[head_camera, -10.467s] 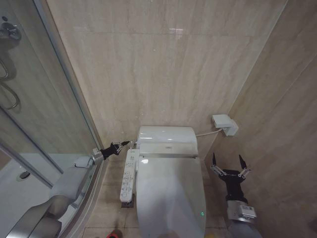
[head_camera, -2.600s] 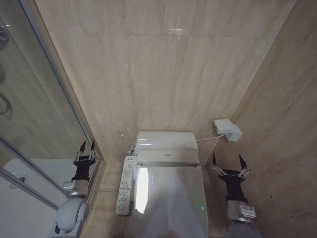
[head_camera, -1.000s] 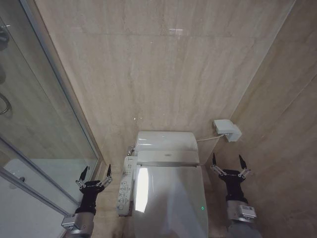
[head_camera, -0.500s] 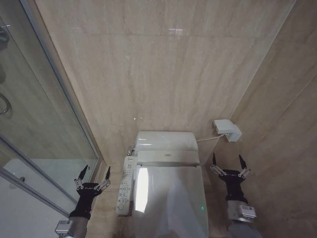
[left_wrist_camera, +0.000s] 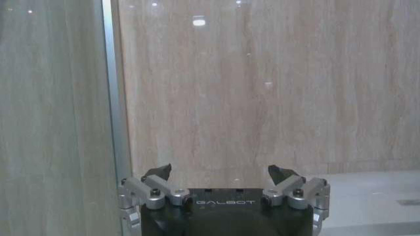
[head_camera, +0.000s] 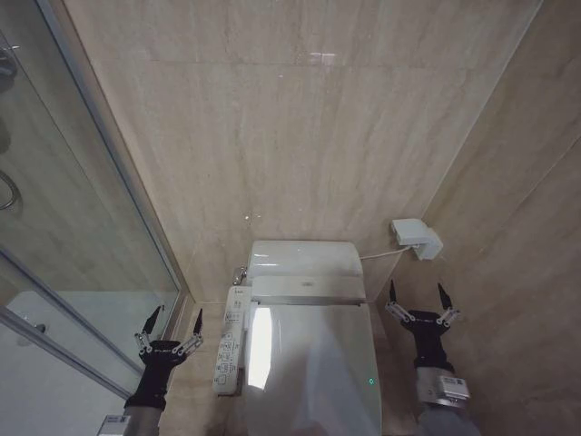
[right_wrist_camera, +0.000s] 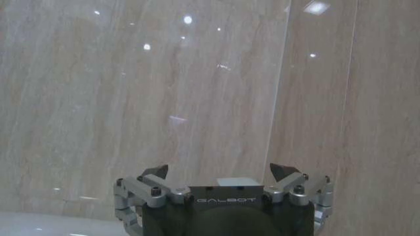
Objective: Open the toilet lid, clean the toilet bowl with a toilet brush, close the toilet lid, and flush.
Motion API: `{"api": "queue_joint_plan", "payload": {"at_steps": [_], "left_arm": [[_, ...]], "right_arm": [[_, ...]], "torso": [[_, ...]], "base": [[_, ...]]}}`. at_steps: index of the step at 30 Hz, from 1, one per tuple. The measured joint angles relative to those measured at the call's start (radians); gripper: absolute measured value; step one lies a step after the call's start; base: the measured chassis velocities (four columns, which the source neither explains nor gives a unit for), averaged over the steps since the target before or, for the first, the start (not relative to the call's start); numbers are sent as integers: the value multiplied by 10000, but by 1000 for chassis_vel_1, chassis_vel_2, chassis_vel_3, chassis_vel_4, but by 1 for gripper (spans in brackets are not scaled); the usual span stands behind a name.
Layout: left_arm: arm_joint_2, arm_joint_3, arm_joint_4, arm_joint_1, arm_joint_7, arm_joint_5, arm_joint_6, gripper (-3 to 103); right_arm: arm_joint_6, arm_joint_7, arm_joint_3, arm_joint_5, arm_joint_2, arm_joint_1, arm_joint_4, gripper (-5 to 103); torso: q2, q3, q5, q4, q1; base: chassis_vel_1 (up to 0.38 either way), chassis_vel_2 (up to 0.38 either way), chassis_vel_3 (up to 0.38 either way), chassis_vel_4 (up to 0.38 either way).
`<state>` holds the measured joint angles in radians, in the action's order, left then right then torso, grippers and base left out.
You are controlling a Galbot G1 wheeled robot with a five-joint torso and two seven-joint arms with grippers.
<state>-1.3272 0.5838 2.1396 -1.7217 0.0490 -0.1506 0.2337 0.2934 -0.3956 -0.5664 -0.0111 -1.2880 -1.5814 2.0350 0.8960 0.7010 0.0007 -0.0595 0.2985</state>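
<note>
The white glossy toilet lid (head_camera: 313, 363) lies shut over the toilet bowl, which is hidden beneath it. My left gripper (head_camera: 170, 320) stands open to the left of the toilet, beside the side control panel (head_camera: 229, 345), its fingers pointing up at the wall. My right gripper (head_camera: 417, 296) stands open to the right of the toilet, level with the lid's back end. In the left wrist view the left gripper (left_wrist_camera: 220, 172) faces the tiled wall; in the right wrist view the right gripper (right_wrist_camera: 220, 170) faces the wall corner. The toilet brush is out of view.
A glass shower screen with a metal frame (head_camera: 109, 173) runs along the left. The white tank (head_camera: 305, 260) sits against the beige tiled wall. A white wall socket box (head_camera: 417, 238) with a cable hangs at the right of the tank.
Over ten seconds the left arm drew back from beside the tank to its upright stand left of the toilet. In the last half second it has barely shifted. The right arm has not moved.
</note>
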Motion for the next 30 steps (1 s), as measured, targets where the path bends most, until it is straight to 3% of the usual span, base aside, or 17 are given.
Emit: {"api": "queue_joint_plan", "payload": {"at_steps": [30], "left_arm": [[-274,-209,284,-325,22,517,-65,99]], "right_arm": [[0,0,0,0,0,0,0,100]], "torso": [[0,0,0,0,0]], "base": [[0,0,0,0]]}}
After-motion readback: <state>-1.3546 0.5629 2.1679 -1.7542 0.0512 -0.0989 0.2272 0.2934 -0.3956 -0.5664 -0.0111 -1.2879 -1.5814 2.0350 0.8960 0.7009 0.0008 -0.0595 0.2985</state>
